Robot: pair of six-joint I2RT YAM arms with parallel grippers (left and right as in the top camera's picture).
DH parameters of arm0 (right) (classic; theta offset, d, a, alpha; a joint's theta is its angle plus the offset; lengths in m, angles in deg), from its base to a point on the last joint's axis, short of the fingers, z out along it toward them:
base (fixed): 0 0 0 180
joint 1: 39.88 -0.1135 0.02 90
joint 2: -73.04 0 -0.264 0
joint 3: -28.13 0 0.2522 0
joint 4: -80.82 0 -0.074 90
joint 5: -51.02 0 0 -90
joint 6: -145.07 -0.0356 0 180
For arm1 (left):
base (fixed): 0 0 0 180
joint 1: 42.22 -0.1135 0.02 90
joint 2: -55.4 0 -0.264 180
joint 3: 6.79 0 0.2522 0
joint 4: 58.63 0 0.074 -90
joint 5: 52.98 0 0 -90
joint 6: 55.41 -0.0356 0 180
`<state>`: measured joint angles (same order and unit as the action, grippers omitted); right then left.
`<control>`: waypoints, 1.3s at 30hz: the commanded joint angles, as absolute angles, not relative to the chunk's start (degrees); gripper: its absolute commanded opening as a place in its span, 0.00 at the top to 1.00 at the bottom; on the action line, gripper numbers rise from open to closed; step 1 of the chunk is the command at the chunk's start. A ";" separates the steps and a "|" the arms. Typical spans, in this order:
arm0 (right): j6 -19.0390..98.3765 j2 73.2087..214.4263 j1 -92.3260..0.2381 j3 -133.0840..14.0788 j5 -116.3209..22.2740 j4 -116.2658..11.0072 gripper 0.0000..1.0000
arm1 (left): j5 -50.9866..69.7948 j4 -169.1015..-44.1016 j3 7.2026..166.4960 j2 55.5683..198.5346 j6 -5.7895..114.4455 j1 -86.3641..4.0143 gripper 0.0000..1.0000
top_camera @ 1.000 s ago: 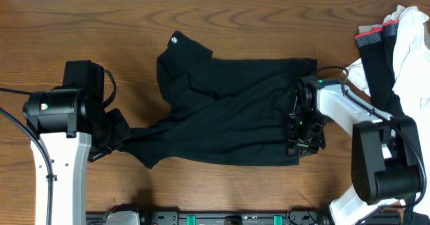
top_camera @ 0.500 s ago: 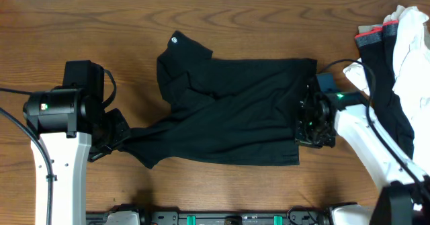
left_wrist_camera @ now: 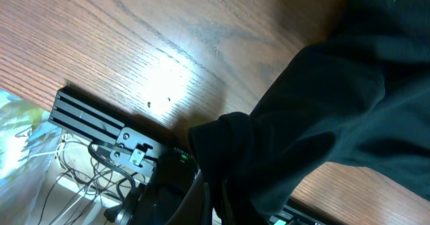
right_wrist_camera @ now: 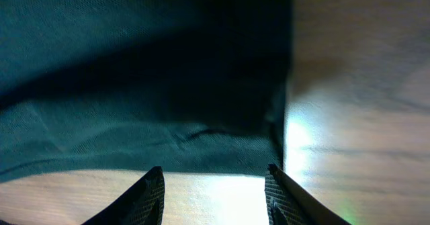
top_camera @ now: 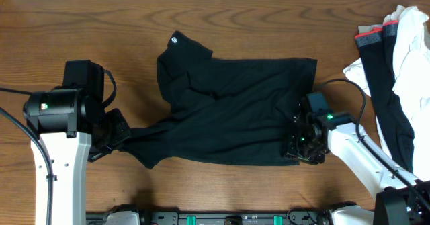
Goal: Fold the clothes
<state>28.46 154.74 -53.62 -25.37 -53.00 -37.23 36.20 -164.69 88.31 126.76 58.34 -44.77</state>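
While the black T-shirt (top_camera: 228, 111) lay spread across the middle of the overhead frame on the wooden table (top_camera: 269, 23), my left gripper (top_camera: 115, 135) sat at the cloth's lower left. There one part of the shirt ran out in a drawn point to meet it. In my left wrist view the dark fabric (left_wrist_camera: 336, 104) filled the right side of the frame. A bunched fold of it went down into my jaws at the bottom centre, so they were closed on the shirt, though the cloth hid most of them.

My right gripper (top_camera: 300, 144) rested at the shirt's lower right corner, low over the table. In my right wrist view its two dark fingertips (right_wrist_camera: 151, 191) stood well apart at the bottom of the frame, holding nothing. The shirt's hem and its right edge (right_wrist_camera: 279, 124) lay just ahead of them, with bare wood between the tips.

The shirt's small white logo mark (top_camera: 174, 41) showed at the upper left of the garment. At the far right of the overhead frame, well apart from the shirt, lay a black garment with a grey-and-red band (top_camera: 375, 54) and a white cloth (top_camera: 411, 40), touching each other.
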 commanded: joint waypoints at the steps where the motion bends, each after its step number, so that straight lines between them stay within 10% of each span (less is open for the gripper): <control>1: 23.32 154.28 -54.21 -22.92 -53.72 -40.14 0.53 | 37.71 -167.68 88.03 126.34 57.60 -45.05 0.93; 10: 19.06 154.28 -54.21 -16.83 -49.46 -46.50 0.60 | 37.73 -167.70 88.03 126.34 57.57 -45.05 0.93; 17: 19.06 153.18 -54.08 -18.99 -47.78 -45.03 0.99 | 37.73 -167.75 88.03 126.34 56.83 -45.05 0.93; 32: 13.35 131.06 -54.05 -31.62 -36.65 -17.54 0.99 | 37.73 -169.04 88.03 126.38 56.07 -45.05 0.93; 39: 13.99 133.32 -54.21 -25.15 -45.74 -26.83 0.60 | 37.71 -168.31 88.03 126.41 56.09 -45.05 0.93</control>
<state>14.16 131.59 -53.62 -28.65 -41.37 -24.79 36.20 -164.73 88.31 126.76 56.83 -44.77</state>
